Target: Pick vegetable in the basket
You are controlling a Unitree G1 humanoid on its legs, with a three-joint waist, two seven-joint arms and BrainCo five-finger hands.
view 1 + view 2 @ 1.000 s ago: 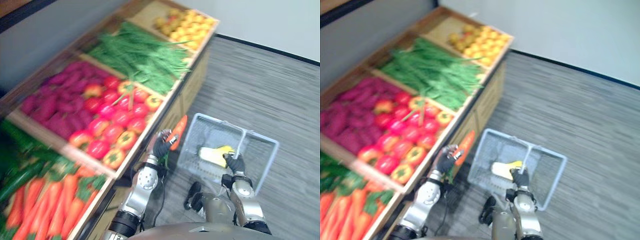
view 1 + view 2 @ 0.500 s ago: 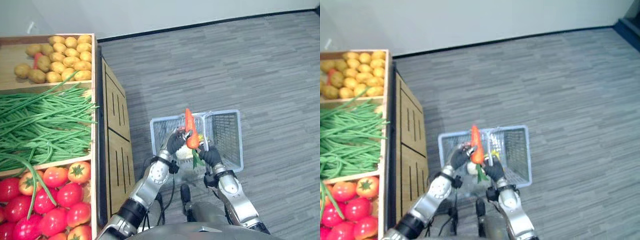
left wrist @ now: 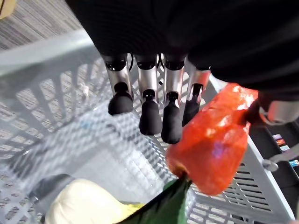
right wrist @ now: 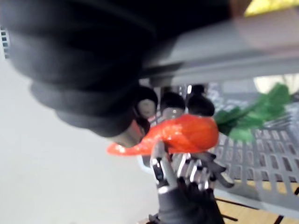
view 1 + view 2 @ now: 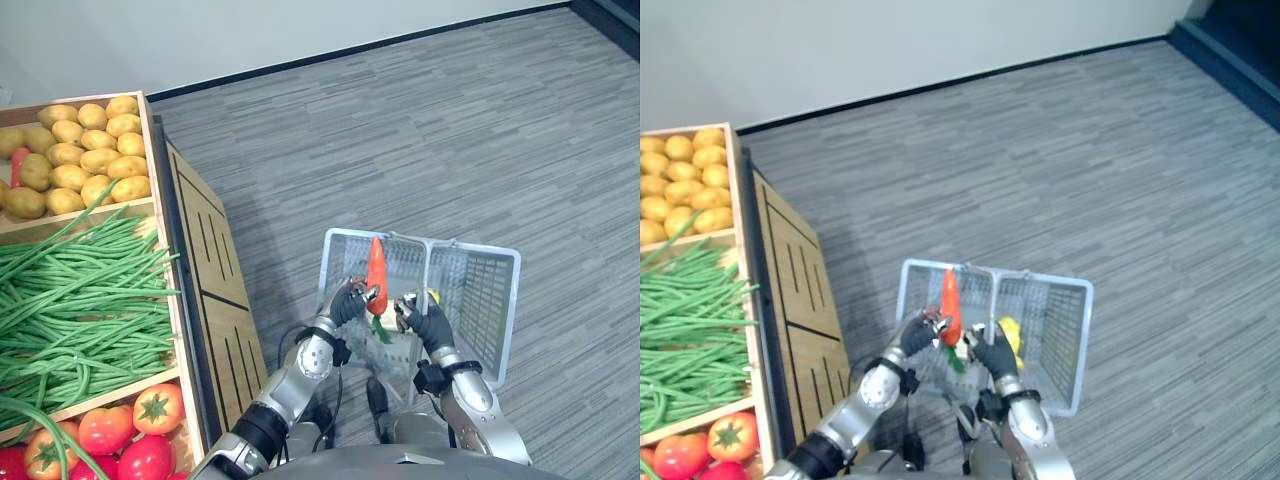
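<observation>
Stand: a wooden stand [image 5: 200,290] was well away from the fingers of both hands, on the robot's left side. It carried green beans [image 5: 80,290], potatoes [image 5: 70,150] and tomatoes [image 5: 120,430].

Basket: the grey mesh basket [image 5: 480,300] was directly under and beyond the fingertips of both hands, apart from the stand.

Right hand: the right hand [image 5: 425,322] was at the near part of the basket. In its wrist view the fingers were curled round the basket's grey handle [image 4: 243,49], so it seemed to carry the basket.

Left hand: the left hand [image 5: 350,300] was just beside the right one, over the near side of the basket. Its thumb and fingers pinched the carrot.

Carrot: the carrot [image 5: 376,265] stood nearly upright. Its pointed end was above the fingers and its green leaves [image 5: 382,330] hung below them, over the inside of the basket but not lying in it.

Pale yellow item: a pale yellow item [image 3: 79,207] lay on the basket floor, below the left fingertips.

Done: the carrot was picked and brought over the basket.

Left: to lower it and let it go, probably beside the pale yellow item.
</observation>
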